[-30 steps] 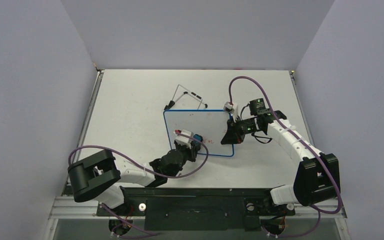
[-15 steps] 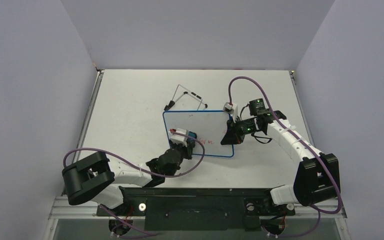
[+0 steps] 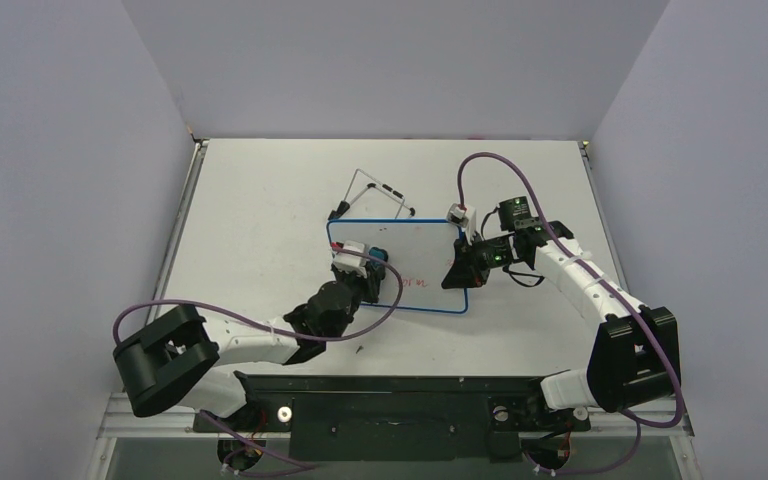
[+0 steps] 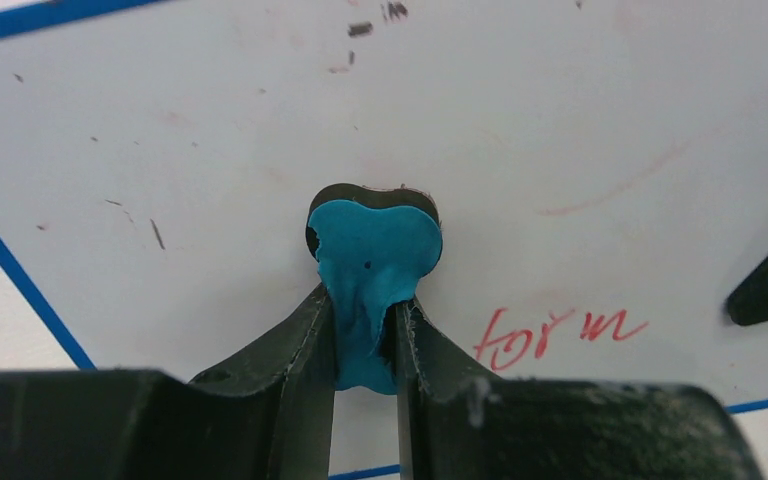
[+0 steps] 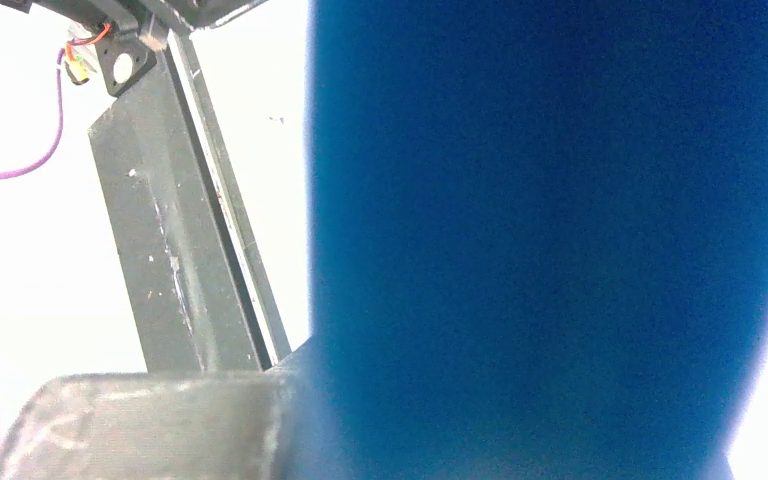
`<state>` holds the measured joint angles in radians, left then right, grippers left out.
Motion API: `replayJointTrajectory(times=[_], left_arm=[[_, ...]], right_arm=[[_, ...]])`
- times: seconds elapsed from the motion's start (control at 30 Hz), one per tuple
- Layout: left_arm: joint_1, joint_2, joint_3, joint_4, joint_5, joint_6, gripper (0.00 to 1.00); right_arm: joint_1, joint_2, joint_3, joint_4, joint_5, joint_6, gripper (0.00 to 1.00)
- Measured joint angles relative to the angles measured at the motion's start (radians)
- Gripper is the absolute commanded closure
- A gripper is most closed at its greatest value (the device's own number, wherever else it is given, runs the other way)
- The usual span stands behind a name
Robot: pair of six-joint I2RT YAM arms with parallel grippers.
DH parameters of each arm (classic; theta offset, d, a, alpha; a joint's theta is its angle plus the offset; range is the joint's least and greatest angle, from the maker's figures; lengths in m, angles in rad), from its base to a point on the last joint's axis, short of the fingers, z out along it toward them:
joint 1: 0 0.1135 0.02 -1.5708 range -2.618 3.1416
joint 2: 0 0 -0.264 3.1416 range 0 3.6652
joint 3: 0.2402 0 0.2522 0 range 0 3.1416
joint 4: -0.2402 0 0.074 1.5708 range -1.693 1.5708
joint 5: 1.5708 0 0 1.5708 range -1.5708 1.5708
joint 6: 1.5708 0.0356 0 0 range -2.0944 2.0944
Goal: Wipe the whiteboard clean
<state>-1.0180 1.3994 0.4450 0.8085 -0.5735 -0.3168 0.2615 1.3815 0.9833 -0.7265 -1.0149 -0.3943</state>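
The whiteboard (image 3: 420, 250), white with a thin blue rim, is tilted up from the table. Red handwriting (image 3: 415, 283) remains near its near edge; in the left wrist view it reads "form" (image 4: 550, 333). My left gripper (image 3: 365, 262) is shut on the blue-black eraser (image 4: 375, 240), which is pressed on the board's (image 4: 560, 130) left part. My right gripper (image 3: 457, 272) is at the board's right edge, closed on the rim. The blurred blue rim (image 5: 560, 240) fills the right wrist view. The black wire stand (image 3: 375, 190) lies just beyond the board.
A white connector block (image 3: 455, 212) on a purple cable sits by the board's far right corner. The table's walls stand close on the left, right and far sides. A black rail (image 3: 390, 385) runs along the near edge.
My left gripper has slid the eraser away from me and to the left across the board, off the red writing. The right arm and the board have not moved.
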Motion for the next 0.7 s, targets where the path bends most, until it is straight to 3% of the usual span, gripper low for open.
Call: replayJointTrajectory(times=[0.2, 0.47, 0.7], left_arm=[[0.013, -0.016, -0.007, 0.008, 0.009, -0.005, 1.0], [-0.16, 0.071, -0.024, 0.026, -0.047, -0.012, 1.0], [-0.091, 0.08, 0.0, 0.026, -0.022, -0.002, 1.0]], right_arm=[[0.0, 0.0, 0.0, 0.0, 0.0, -0.002, 1.0], [0.002, 0.0, 0.0, -0.016, -0.006, -0.006, 1.0], [0.0, 0.0, 0.0, 0.002, 0.001, -0.006, 1.0]])
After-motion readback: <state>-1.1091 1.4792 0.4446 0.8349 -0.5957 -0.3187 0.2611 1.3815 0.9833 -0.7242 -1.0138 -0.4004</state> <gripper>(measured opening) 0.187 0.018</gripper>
